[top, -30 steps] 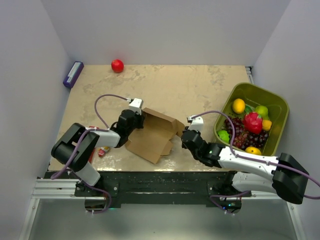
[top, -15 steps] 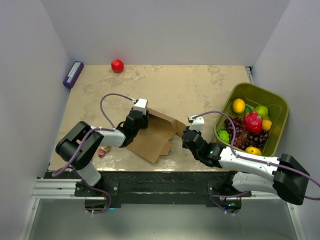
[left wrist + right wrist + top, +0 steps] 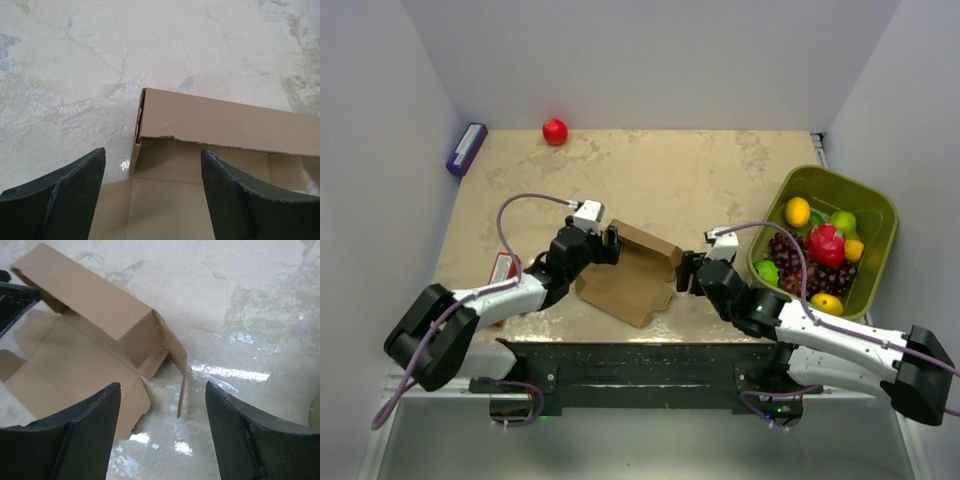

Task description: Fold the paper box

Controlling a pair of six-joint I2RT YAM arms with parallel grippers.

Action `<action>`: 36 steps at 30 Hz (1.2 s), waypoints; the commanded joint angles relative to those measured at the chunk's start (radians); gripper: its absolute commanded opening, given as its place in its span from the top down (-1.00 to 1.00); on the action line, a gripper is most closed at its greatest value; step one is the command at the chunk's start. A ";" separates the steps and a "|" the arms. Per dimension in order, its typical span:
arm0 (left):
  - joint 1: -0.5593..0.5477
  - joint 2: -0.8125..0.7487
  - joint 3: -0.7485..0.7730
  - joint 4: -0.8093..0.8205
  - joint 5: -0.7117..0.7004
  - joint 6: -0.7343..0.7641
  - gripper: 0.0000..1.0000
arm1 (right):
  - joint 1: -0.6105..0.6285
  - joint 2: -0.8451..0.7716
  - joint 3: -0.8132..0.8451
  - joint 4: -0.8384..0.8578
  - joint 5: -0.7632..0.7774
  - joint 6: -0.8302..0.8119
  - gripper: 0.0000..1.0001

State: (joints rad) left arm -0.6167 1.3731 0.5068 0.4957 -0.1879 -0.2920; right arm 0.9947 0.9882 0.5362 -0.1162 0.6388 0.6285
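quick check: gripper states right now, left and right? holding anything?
Left gripper: open, holding nothing; the paper box sits just ahead.
Right gripper: open, holding nothing, facing the box's upright end flap.

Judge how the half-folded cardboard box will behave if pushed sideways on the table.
Probably floppy: the cardboard box is a thin sheet with one wall and a side flap standing loosely, so these would likely bend at creases. Likely light, and apt to slide on the glossy table.
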 commanded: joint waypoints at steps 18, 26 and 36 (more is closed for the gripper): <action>0.324 0.102 0.535 -0.694 0.668 0.051 -0.70 | -0.283 0.102 0.217 0.044 -0.637 0.284 -0.30; 0.330 0.260 0.612 -0.711 0.709 0.079 -0.62 | -0.304 0.125 0.143 0.092 -0.628 0.332 -0.22; 0.330 0.261 0.555 -0.674 0.682 0.073 -0.36 | -0.314 0.147 0.110 0.112 -0.613 0.358 -0.20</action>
State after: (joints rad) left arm -0.2947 1.6516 1.0691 -0.2039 0.4801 -0.2386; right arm 0.6857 1.1263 0.6556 -0.0490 0.0334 0.9638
